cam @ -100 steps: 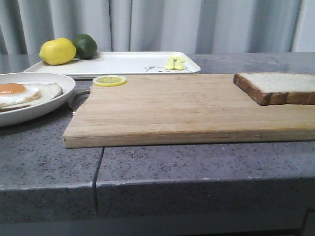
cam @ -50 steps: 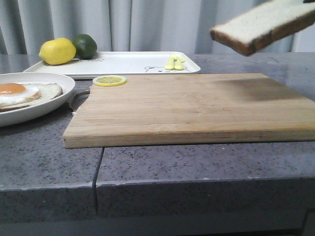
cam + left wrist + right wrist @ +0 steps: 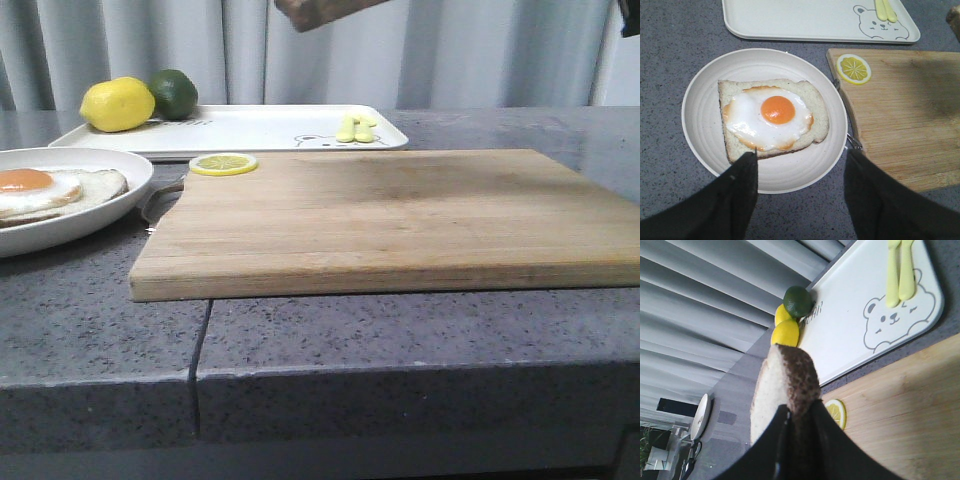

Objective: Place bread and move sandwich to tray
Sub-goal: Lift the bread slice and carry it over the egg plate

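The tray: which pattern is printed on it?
A bear line drawing on the white tray, clearest in the right wrist view.

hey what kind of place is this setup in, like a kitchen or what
Probably a mock kitchen counter set up for breakfast prep: a speckled grey stone worktop holds a wooden cutting board, a plate with egg on bread, and a white tray. The grey curtain backdrop suggests a staged lab rather than a home.

No readable text anywhere — the tray [image 3: 790, 25] bears only a bear drawing and a short word too small to make out.
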Tool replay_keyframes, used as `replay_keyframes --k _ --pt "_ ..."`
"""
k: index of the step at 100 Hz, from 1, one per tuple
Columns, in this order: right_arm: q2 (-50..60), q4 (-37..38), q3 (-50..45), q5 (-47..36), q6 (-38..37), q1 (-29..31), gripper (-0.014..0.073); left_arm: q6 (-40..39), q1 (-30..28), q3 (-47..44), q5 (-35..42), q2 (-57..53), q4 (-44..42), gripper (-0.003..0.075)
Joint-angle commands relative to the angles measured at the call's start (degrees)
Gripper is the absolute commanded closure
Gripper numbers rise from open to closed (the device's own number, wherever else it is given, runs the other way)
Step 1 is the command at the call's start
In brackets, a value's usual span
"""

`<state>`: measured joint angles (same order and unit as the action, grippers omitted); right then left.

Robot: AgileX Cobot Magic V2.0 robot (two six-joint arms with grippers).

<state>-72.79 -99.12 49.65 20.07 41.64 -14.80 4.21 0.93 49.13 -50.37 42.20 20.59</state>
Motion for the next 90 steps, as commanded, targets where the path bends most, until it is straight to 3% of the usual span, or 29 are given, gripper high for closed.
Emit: replay_keyframes --k 1,36,90 --pt "0.4 -4.4 2.4 -2.5 1.1 -3.9 0.0655 0.0 0.3 2.0 3.0 0.1 1.5 0.0353" --pt "-10.7 -6.8 12.7 -11.1 1.1 -19.3 0.0655 0.0 0.3 2.0 3.0 0.1 1.5 0.0353" --pt "-26.5 -8.3 26.3 -13.9 -0.5 -28.5 0.0655 0.0 0.3 2.0 3.0 0.1 1.5 0.0353"
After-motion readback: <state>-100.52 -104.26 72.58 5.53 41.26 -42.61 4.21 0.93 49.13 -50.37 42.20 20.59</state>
